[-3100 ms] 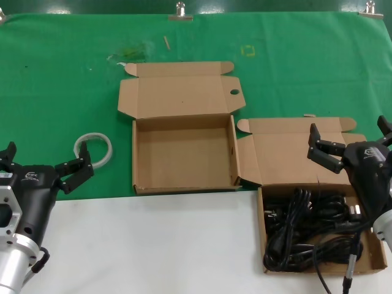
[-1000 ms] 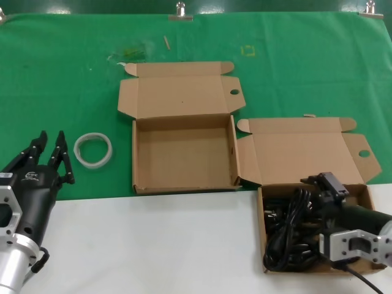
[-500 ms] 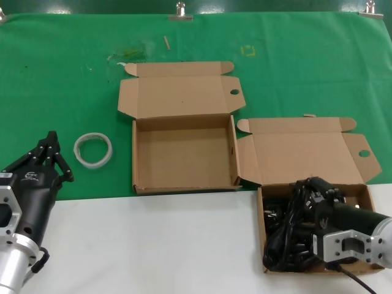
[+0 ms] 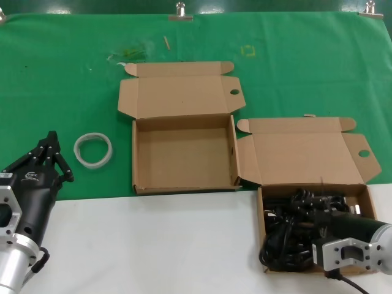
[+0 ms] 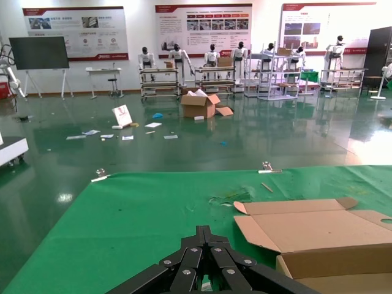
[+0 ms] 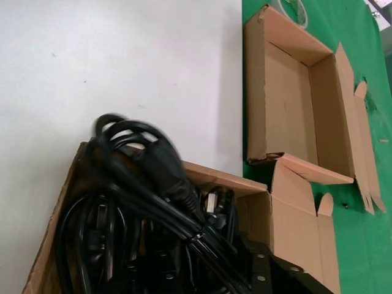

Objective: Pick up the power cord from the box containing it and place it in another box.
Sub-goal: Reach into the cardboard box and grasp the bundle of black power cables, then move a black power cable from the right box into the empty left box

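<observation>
Since the frame of half a second back, the right pincer (image 4: pixel 309 205) has sunk lower into the full box (image 4: pixel 361 191) at the lower right of the head view, and the cord (image 4: pixel 288 226) that stood up above the box wall now sits down among the cables. Whether its fingers are open or closed cannot be told, since they are buried in the black tangle; the right wrist view shows a slim bundle of the cord (image 6: pixel 153 177) raised a little above the heap, with a thin tie across it, but no fingertips. That box lies half on the white surface (image 4: pixel 153 245) and half on the green cloth (image 4: pixel 61 73), its lid folded back and a round hole in the side wing at the right. Left of it, at the frame's centre, the empty box (image 4: pixel 184 184) stands open, a hole in its lid panel. The left pincer (image 4: pixel 52 159) has kept its place at the lower left, fingers drawn together on nothing, just beside a pale ring (image 4: pixel 94 149) on the cloth.
</observation>
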